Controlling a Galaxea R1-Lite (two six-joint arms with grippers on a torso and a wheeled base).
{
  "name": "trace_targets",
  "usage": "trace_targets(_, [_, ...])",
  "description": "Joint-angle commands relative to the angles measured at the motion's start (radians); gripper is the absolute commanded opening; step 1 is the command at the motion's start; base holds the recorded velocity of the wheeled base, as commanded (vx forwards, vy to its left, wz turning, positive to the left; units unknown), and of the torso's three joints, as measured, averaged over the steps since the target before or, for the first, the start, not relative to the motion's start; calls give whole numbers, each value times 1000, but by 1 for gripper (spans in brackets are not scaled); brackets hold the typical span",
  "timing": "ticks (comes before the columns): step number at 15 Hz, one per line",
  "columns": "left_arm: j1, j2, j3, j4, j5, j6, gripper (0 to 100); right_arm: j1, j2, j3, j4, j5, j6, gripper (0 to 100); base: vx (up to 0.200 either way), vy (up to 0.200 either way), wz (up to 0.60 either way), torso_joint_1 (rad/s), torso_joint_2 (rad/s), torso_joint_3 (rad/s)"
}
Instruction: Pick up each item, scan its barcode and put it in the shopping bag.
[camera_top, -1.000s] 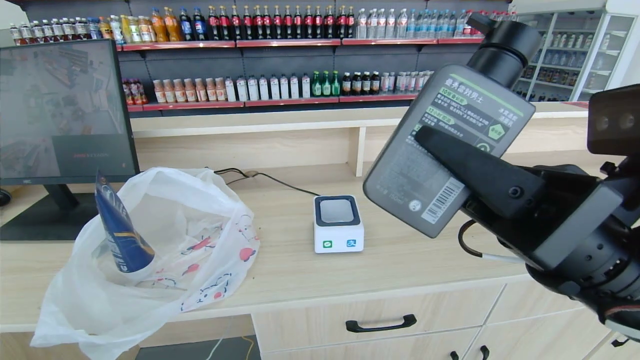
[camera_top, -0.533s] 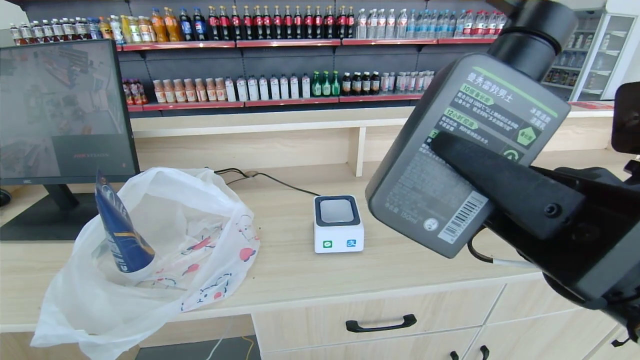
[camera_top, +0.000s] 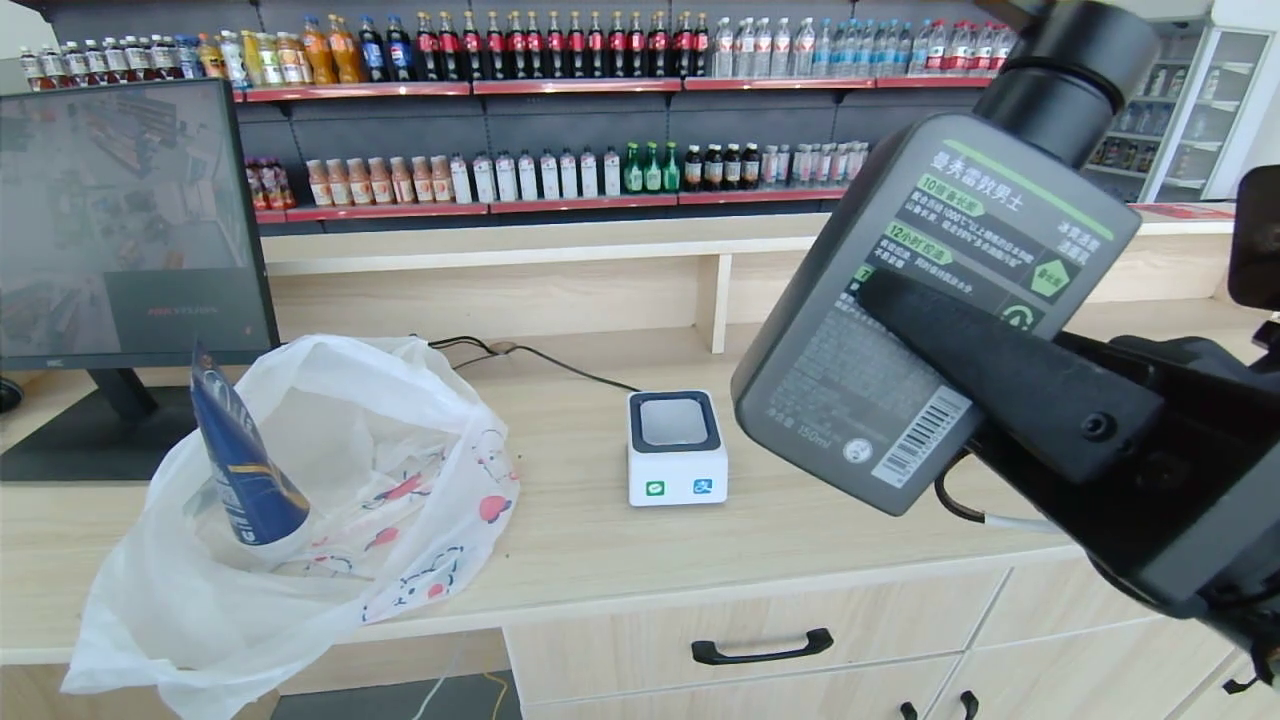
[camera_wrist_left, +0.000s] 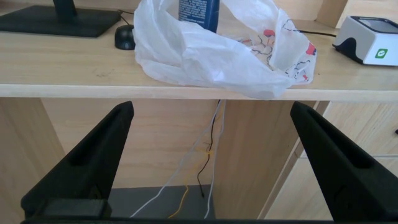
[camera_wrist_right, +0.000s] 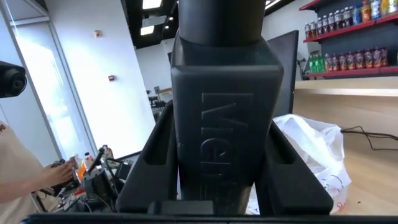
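Grey bottle (camera_top: 930, 300) tilted, clamped in right hand (camera_wrist_right: 221, 143), aloft right of scanner (camera_top: 677, 447); left hand (camera_wrist_left: 211, 112) wide apart, facing shopping bag (camera_wrist_left: 211, 56).

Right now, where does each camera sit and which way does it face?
Head: on the head, facing down at counter, scanner, bag; right hand grips bottle.
Left wrist: in front of counter edge, facing bag; open left hand.
Right wrist: behind bottle, facing along it; right hand clamps it.
Shared: all three show the bag.
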Motion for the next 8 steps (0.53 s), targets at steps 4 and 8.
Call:
trace_targets(4, [0,0,0,0,0,1,100,-11,27,7,-1,-14,-56,0,0,0,0,0,0,0])
trace_targets(8, [0,0,0,0,0,0,100,-47,68,23,-1,-76,-119,0,0,0,0,0,0,0])
